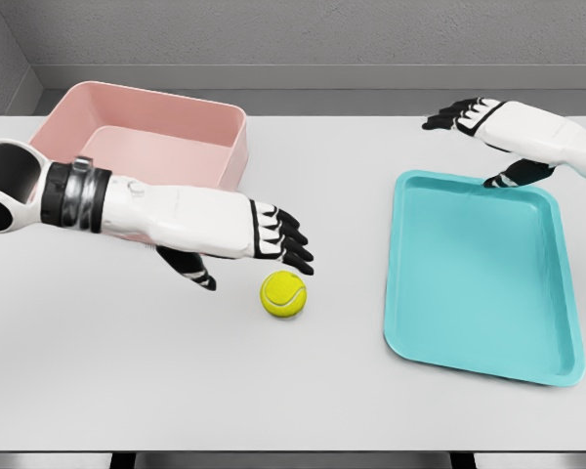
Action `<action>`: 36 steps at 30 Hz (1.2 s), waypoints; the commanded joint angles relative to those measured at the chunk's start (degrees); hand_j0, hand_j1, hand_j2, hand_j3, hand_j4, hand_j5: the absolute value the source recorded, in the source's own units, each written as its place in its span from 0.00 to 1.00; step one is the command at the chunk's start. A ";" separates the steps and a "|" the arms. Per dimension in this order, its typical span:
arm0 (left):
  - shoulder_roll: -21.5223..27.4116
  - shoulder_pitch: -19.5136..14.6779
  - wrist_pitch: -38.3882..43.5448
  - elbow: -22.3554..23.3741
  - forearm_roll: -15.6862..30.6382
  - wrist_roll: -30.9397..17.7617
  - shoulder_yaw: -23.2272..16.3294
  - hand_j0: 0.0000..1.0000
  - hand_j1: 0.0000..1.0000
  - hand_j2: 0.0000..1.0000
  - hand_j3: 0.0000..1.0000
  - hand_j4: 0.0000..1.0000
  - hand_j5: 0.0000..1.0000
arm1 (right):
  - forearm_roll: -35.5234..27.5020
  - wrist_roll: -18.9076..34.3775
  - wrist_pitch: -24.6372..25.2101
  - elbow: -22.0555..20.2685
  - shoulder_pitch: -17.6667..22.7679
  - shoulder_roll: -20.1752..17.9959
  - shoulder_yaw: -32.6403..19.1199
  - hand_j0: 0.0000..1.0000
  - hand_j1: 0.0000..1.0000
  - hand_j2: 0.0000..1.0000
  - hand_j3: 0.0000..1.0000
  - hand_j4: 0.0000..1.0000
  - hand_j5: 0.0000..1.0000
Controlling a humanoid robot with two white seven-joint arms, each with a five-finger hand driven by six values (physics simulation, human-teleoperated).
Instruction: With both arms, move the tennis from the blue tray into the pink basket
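tennis ball [283, 294]: on the counter [303, 391] between pink basket [190, 117] and blue tray [479, 274], out of the tray; left robot hand [278, 239] just above, fingers apart, grasp next; right robot hand [479, 132] open, beyond tray.

Yellow tennis ball [283, 294] rests between pink basket [176, 122] and blue tray [469, 342].

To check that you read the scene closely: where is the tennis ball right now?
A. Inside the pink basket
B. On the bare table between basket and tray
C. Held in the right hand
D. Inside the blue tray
B: the tennis ball lies on the table, just below the left hand, outside both the pink basket and the blue tray.
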 commanded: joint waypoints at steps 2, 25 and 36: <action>-5.68 0.00 2.18 2.53 -0.15 0.02 -1.33 1.00 1.00 1.00 1.00 1.00 1.00 | -0.43 -1.49 0.09 0.27 0.00 -0.95 -0.87 1.00 1.00 1.00 1.00 1.00 1.00; -6.21 -3.25 11.50 1.92 0.90 0.02 -7.66 1.00 1.00 1.00 1.00 1.00 1.00 | -0.35 -0.78 0.09 0.19 0.70 -0.51 -1.05 1.00 1.00 1.00 1.00 1.00 1.00; -7.27 -0.53 11.50 6.93 -1.65 0.02 -7.66 1.00 1.00 1.00 1.00 1.00 1.00 | -0.35 -0.69 0.09 0.45 0.70 -0.25 -1.22 1.00 1.00 1.00 1.00 1.00 1.00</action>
